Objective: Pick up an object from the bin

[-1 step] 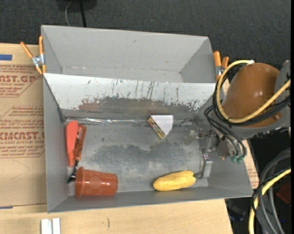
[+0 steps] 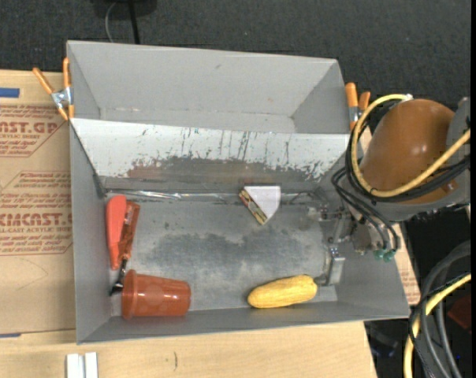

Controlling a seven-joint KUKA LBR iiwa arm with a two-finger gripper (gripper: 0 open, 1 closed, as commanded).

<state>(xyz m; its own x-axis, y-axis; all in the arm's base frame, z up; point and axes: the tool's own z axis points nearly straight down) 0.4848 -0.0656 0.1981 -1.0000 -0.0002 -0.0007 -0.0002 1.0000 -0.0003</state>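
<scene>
**Camera view**

1. The grey metal bin [image 2: 198, 85] has 4 loose things on its floor, each lying apart from the others or nearly so.
2. The arm enters from the right. Its orange wrist cover [image 2: 407, 148], ringed by looped cables, sits above the bin's right rim.
3. The gripper [image 2: 331, 272] is low in the front right corner of the bin, close to the right wall. Claw state: cannot tell whether it is wide or narrow.
4. A yellow banana-shaped thing [image 2: 282, 292] lies flat along the front wall, right of centre. Its right end is just beside the gripper; contact cannot be told.
5. A red-orange cup [image 2: 155, 296] lies on its side in the front left corner.
6. An orange-red hand tool [image 2: 120, 231] lies along the left wall, just behind the cup.
7. A white wedge with a tan edge [image 2: 262, 201] rests at the foot of the back wall, near centre, well apart from the gripper.
</scene>
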